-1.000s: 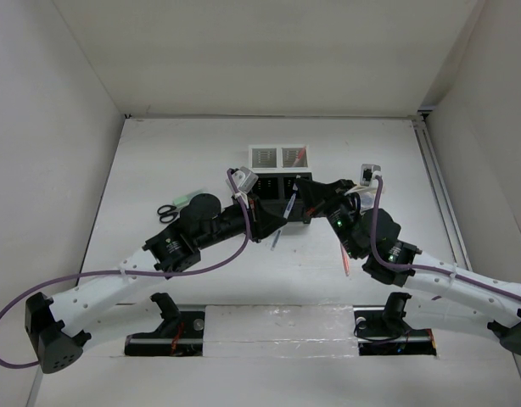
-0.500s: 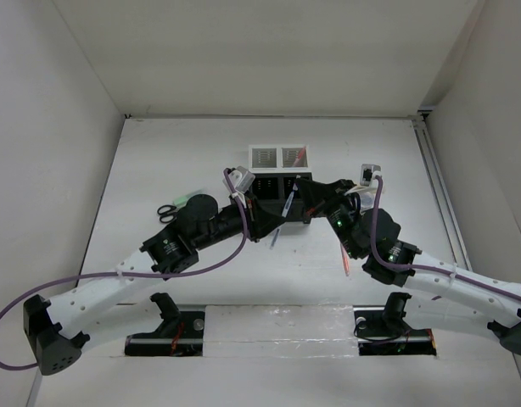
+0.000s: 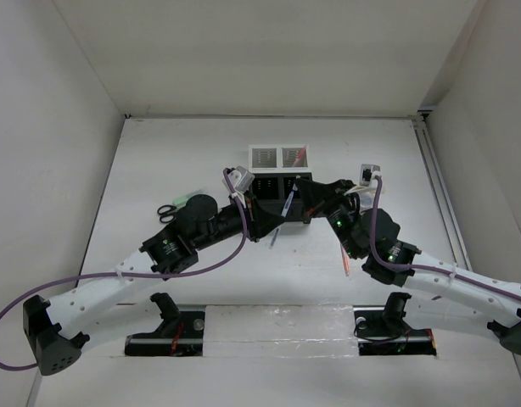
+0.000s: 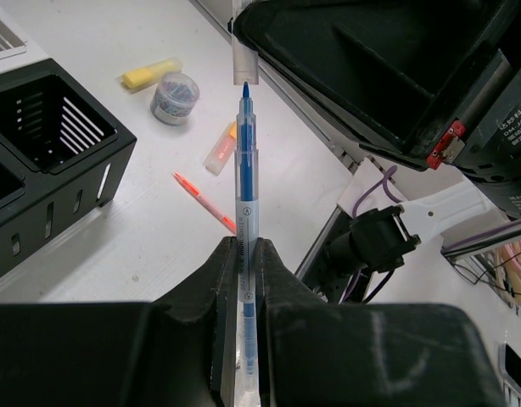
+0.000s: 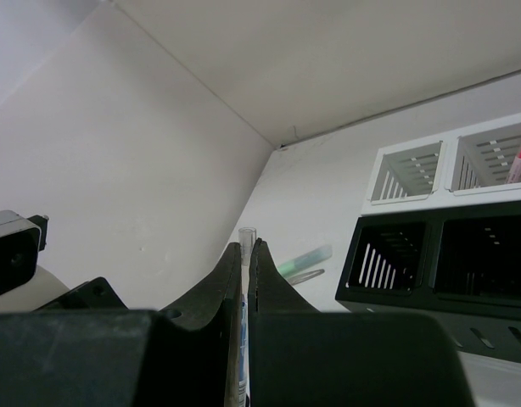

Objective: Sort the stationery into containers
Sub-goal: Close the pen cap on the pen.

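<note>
Little of the sorting was done. One red pen (image 3: 299, 155) stood in the right white bin (image 3: 294, 157), and no other item showed in a bin. Left out on the bench (image 3: 159, 153) were the scissors (image 3: 165, 212) and a green marker (image 3: 186, 199) on the left. On the right lay a yellow marker (image 4: 150, 75), a round grey piece (image 4: 176, 86), an orange marker (image 4: 220, 146) and a loose red pen (image 4: 205, 202).

The blue pen (image 4: 246, 170) was off the bench, just in front of the black bins (image 3: 276, 185). The left fingers (image 4: 230, 271) were clamped tight on its barrel, with the bare tip pointing away from the wrist. A clear cap (image 4: 245, 59) hung in line with that tip, just apart from it. The right fingers (image 5: 233, 275) were closed on a clear tube whose open end stuck out past them, most likely that cap. It looked like the pen was being capped or uncapped before going into a bin, though I could not tell which.

Both arms reached forward and inward with elbows bent outward. The left arm (image 3: 171, 246) angled up to the right and the right arm (image 3: 388, 254) up to the left, so their wrists met nose to nose over the middle of the bench.
</note>
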Controlling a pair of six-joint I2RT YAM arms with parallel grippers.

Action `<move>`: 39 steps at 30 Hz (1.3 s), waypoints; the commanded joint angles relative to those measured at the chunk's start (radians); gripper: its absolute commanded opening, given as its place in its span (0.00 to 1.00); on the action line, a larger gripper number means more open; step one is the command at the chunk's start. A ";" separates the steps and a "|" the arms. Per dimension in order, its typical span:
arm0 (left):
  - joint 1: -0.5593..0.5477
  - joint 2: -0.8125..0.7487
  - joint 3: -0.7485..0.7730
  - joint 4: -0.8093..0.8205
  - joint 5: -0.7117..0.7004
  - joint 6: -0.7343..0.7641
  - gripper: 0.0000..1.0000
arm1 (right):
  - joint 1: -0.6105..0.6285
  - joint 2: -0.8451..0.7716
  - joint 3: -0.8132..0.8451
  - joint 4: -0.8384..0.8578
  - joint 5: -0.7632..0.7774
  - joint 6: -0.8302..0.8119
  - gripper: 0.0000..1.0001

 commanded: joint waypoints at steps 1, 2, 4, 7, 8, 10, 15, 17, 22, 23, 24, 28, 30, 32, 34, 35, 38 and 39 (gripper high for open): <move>0.001 -0.012 0.031 0.033 -0.002 0.000 0.00 | -0.007 -0.001 0.006 0.053 0.002 -0.002 0.00; 0.001 -0.012 0.031 0.042 -0.002 0.000 0.00 | -0.007 -0.001 0.006 0.053 0.002 -0.002 0.00; 0.001 -0.012 0.031 0.042 -0.011 0.000 0.00 | -0.007 0.008 0.006 0.053 -0.019 0.008 0.00; 0.001 -0.012 0.031 0.051 -0.011 0.000 0.00 | -0.007 0.008 0.006 0.053 -0.029 0.026 0.00; 0.001 -0.003 0.022 0.060 -0.011 0.000 0.00 | -0.007 0.017 -0.003 0.053 -0.029 0.026 0.00; 0.001 -0.003 0.022 0.072 -0.020 0.000 0.00 | -0.007 0.017 -0.003 0.064 -0.029 0.037 0.00; 0.001 0.006 0.013 0.082 -0.020 0.000 0.00 | -0.007 0.037 -0.003 0.073 -0.049 0.037 0.00; 0.001 0.006 0.013 0.092 -0.037 0.000 0.00 | -0.007 0.037 -0.003 0.082 -0.049 0.046 0.00; 0.001 -0.021 -0.007 0.120 -0.084 -0.011 0.00 | -0.007 0.037 -0.021 0.091 -0.058 0.046 0.00; 0.001 -0.030 -0.007 0.129 -0.101 -0.011 0.00 | -0.007 0.037 -0.021 0.091 -0.058 0.057 0.00; 0.001 -0.030 -0.007 0.129 -0.115 -0.011 0.00 | -0.007 0.037 -0.021 0.091 -0.058 0.057 0.00; 0.001 -0.040 -0.007 0.129 -0.135 -0.011 0.00 | -0.007 0.037 -0.030 0.091 -0.067 0.057 0.00; 0.001 -0.040 -0.007 0.138 -0.135 -0.011 0.00 | -0.007 0.047 -0.030 0.091 -0.076 0.057 0.00; 0.001 -0.040 -0.007 0.138 -0.146 -0.011 0.00 | -0.007 0.047 -0.030 0.091 -0.076 0.057 0.00; 0.001 -0.040 -0.007 0.148 -0.156 -0.021 0.00 | -0.007 0.059 -0.030 0.110 -0.085 0.057 0.00; 0.001 -0.030 -0.007 0.158 -0.156 -0.031 0.00 | -0.007 0.059 -0.030 0.110 -0.085 0.057 0.00; 0.001 -0.030 -0.007 0.183 -0.156 -0.031 0.00 | -0.007 0.082 -0.030 0.134 -0.095 0.057 0.00; 0.001 -0.030 -0.007 0.183 -0.156 -0.031 0.00 | -0.007 0.082 -0.039 0.134 -0.095 0.057 0.00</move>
